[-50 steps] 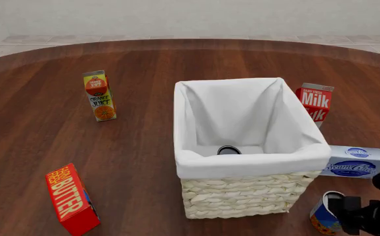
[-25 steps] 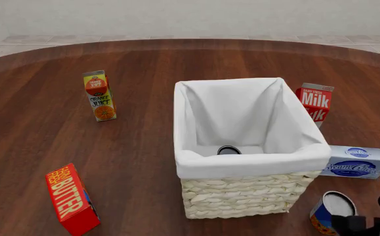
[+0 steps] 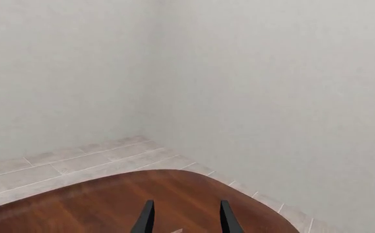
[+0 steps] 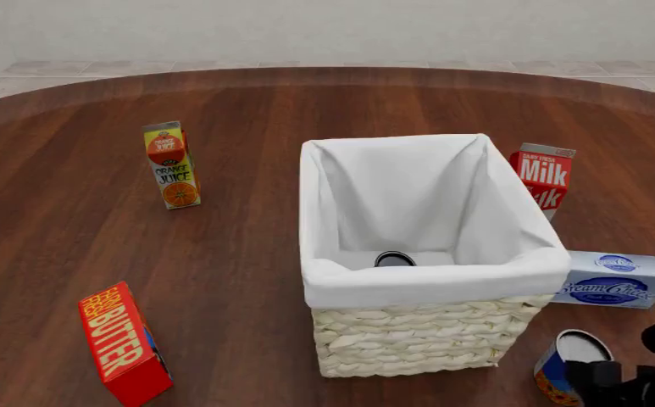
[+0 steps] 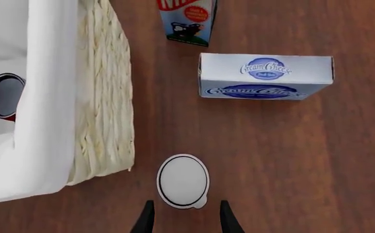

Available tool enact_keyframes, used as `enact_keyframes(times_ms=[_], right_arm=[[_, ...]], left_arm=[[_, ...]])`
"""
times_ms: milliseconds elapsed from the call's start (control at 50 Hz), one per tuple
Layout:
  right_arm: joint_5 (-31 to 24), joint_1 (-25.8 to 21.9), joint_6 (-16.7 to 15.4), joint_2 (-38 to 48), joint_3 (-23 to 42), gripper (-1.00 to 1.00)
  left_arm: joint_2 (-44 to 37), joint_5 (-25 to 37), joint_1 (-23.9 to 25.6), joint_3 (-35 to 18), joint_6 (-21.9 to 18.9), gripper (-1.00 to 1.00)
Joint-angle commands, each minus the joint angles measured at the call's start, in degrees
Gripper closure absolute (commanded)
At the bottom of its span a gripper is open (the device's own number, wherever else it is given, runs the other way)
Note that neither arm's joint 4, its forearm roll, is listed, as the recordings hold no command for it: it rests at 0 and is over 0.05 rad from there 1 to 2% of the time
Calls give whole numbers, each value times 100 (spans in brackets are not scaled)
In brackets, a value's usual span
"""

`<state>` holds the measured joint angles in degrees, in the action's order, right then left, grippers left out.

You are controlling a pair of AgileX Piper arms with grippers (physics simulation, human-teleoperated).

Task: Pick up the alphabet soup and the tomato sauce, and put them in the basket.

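Front view is showing you the soup can [image 4: 564,366] standing upright on the table [image 4: 248,254], its long axis running straight up and its pale lid facing the ceiling. It is sitting just off the basket's [image 4: 418,339] near right corner, apart from the wicker. Your right gripper [image 4: 632,386] is sitting low at the frame's corner, right beside the can.

From the right wrist view you are looking straight down on that soup can [image 5: 183,181]; only the round silver lid is showing, so the label is hidden there. Your right gripper [image 5: 184,218] is hanging above it with its two dark fingers spread apart and holding nothing, their tips [image 5: 147,218] lying just short of the lid's edge.

The sauce can [image 4: 394,259] is resting inside the basket, on the white cloth at the near end of the bottom, dark top facing up. In the right wrist view you are seeing it [image 5: 1,95] upright against the lining of the basket [image 5: 103,97]. Nothing else is lying in the basket.

Outside it, a milk carton [image 4: 544,176] is standing at the right side, a cream cheese box [image 4: 615,279] is lying flat nearer you, and an orange juice carton [image 4: 171,165] is standing and a butter box [image 4: 124,343] is lying flat well off to the left.

Your left gripper [image 3: 184,221] is pointing at a bare wall past the table's edge, fingers parted and empty.
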<state>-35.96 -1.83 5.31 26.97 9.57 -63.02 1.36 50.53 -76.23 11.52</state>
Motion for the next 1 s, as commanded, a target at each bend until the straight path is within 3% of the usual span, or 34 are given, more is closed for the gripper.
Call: enact_keyframes(times_ms=[20, 840, 860, 1000], right_arm=[[288, 43, -48, 224, -21, -100], [1174, 27, -4, 844, -410, -100], [1168, 30, -12, 839, -405, 100], [1225, 46, -27, 868, -438, 100]], left_arm=[[18, 2, -14, 8, 1, -100], [-2, 11, -33, -20, 1, -100], [-2, 11, -33, -20, 0, -100], [5, -1, -29, -2, 7, -100]])
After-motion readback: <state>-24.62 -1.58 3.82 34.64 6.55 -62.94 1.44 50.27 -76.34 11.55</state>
